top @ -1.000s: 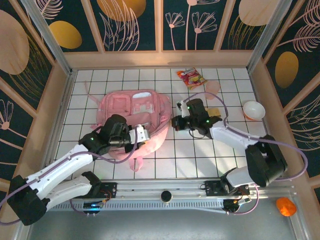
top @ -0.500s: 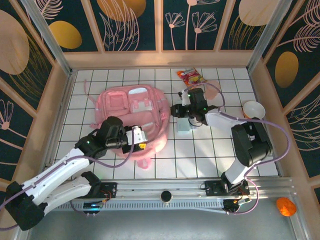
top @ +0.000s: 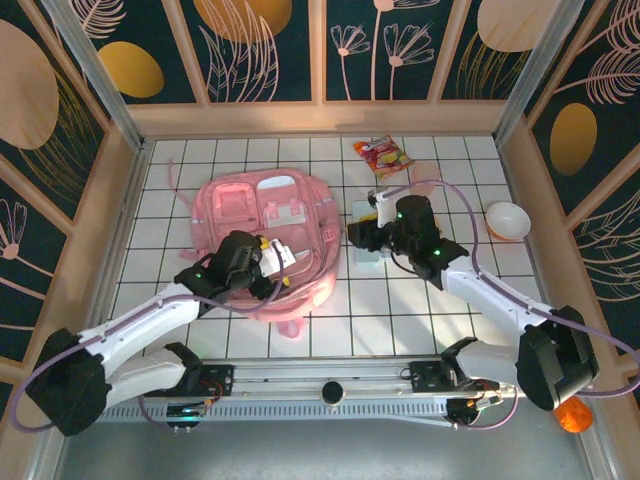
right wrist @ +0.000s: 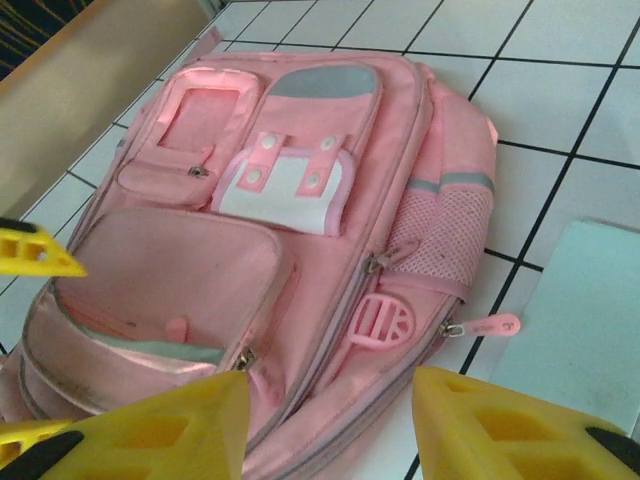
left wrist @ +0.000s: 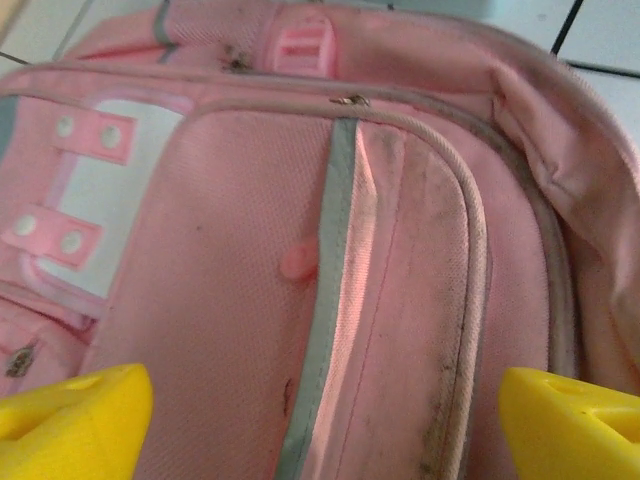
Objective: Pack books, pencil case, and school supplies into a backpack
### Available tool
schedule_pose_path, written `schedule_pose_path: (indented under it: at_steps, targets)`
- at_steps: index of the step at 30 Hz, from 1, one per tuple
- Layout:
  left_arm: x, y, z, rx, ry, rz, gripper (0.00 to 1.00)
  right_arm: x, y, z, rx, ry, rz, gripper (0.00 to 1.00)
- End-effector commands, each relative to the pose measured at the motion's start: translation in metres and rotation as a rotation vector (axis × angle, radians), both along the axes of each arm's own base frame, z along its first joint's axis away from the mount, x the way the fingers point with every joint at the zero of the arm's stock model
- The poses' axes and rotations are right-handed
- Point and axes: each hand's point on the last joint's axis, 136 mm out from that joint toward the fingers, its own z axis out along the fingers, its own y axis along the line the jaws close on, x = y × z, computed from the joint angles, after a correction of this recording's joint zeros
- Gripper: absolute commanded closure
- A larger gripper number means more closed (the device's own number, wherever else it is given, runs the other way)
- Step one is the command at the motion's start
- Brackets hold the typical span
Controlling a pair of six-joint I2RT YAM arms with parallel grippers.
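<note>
**Asker:** Where is the large soft pink backpack (top: 262, 225)?

**Describer:** It lies flat on the white tiles (top: 400, 300), pockets up and seemingly zipped. The left gripper (left wrist: 320, 410) hovers over it, spread wide and empty.

**Asker:** And the pale blue-green oblong pencil case (right wrist: 590, 320)?

**Describer:** It is just beside the bag (by its mesh pocket (right wrist: 440, 235)). The right gripper (right wrist: 330, 425), parted and empty, should probably straddle the case's narrow width squarely.

Left arm (top: 150, 318) extended forward and to right from base, elbow low, wrist pitched down. Left gripper (top: 272, 260) aimed down and forward, fingers (left wrist: 70, 420) spread wide, gripping nothing. Right arm (top: 500, 295) extended forward and to left in long diagonal, wrist tilted down. Right gripper (top: 362, 232) faced left, fingers (right wrist: 150, 430) parted at moderate width, gap between them free. Grippers well apart, arms not touching.
</note>
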Motion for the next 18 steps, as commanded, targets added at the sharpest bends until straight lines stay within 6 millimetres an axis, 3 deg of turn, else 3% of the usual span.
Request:
schedule_pose_path:
  at_steps: [1,7,8,9,10,13,15,18]
  targets:
    - [0.015,-0.009,0.006,0.020,-0.051,-0.033,0.08,-0.006,0.004,0.009,0.000,-0.079,0.025,0.53]
    - [0.029,-0.011,-0.004,0.054,-0.079,-0.013,0.11,-0.012,0.007,0.007,0.008,-0.097,0.050,0.53]
    - [0.032,-0.010,-0.005,0.062,-0.084,-0.002,0.16,-0.013,0.008,0.007,0.010,-0.107,0.056,0.53]
    - [0.034,-0.010,-0.004,0.067,-0.089,0.003,0.30,-0.015,0.008,0.008,0.012,-0.119,0.064,0.53]
    - [0.035,-0.011,0.001,0.054,-0.097,0.006,0.49,-0.016,0.007,0.008,0.010,-0.135,0.069,0.53]
    - [0.028,-0.021,0.033,-0.029,-0.110,-0.042,0.80,-0.020,0.005,0.012,-0.006,-0.197,0.098,0.53]
    - [0.022,-0.023,0.061,-0.099,-0.134,-0.071,0.95,-0.024,0.004,0.013,-0.022,-0.246,0.137,0.52]
    - [0.011,-0.018,0.100,-0.176,-0.176,-0.125,1.00,-0.027,0.005,0.012,-0.068,-0.307,0.201,0.51]
